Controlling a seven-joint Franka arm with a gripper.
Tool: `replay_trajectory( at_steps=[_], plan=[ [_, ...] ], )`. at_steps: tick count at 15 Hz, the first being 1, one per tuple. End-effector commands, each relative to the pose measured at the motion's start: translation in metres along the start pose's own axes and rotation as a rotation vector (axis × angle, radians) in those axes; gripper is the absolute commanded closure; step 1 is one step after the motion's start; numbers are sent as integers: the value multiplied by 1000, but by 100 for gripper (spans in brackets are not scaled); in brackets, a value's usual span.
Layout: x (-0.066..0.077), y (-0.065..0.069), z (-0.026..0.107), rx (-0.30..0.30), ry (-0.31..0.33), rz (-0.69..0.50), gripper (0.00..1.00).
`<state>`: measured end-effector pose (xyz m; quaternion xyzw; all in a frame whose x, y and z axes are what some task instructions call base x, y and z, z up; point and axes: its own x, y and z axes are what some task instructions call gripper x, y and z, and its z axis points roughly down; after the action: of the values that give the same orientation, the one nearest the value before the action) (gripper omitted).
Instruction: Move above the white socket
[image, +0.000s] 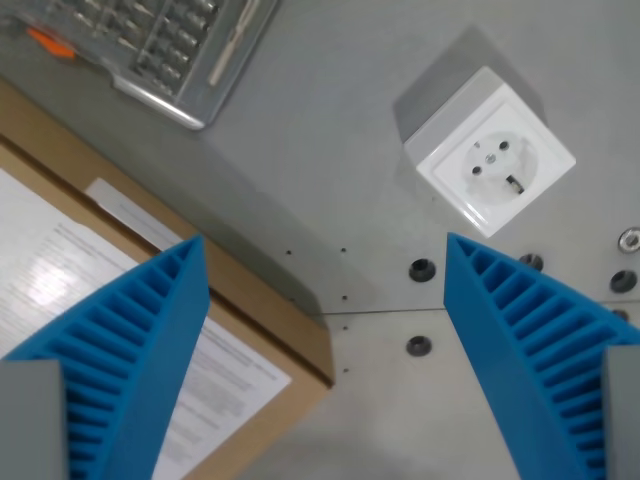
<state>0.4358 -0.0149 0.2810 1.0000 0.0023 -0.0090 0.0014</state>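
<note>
Pincer (325, 262) wide open, holds nothing. White socket (490, 158) sits on grey bench (330, 130) at about 2 o'clock, apart from blue fingers (520, 320). Not over it yet. Left to do: slide toward 2 o'clock until socket sits between fingers.

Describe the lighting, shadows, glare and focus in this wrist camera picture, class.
In the wrist view, light is soft and even; the white socket throws a dim shadow up and to the wrist view's left; glare whitens the printed sheet on the cardboard box; the blue fingers of the open gripper look slightly soft, while the socket is sharp.
</note>
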Motion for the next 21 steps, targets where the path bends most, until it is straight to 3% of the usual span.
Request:
replay_trajectory(
  at_steps=[1, 12, 21],
  plan=[
    [-4, 13, 12, 8, 112, -285, 0],
    [-5, 50, 55, 8, 131, -549, 0],
    [-12, 75, 84, 10, 151, -690, 0]
  ],
)
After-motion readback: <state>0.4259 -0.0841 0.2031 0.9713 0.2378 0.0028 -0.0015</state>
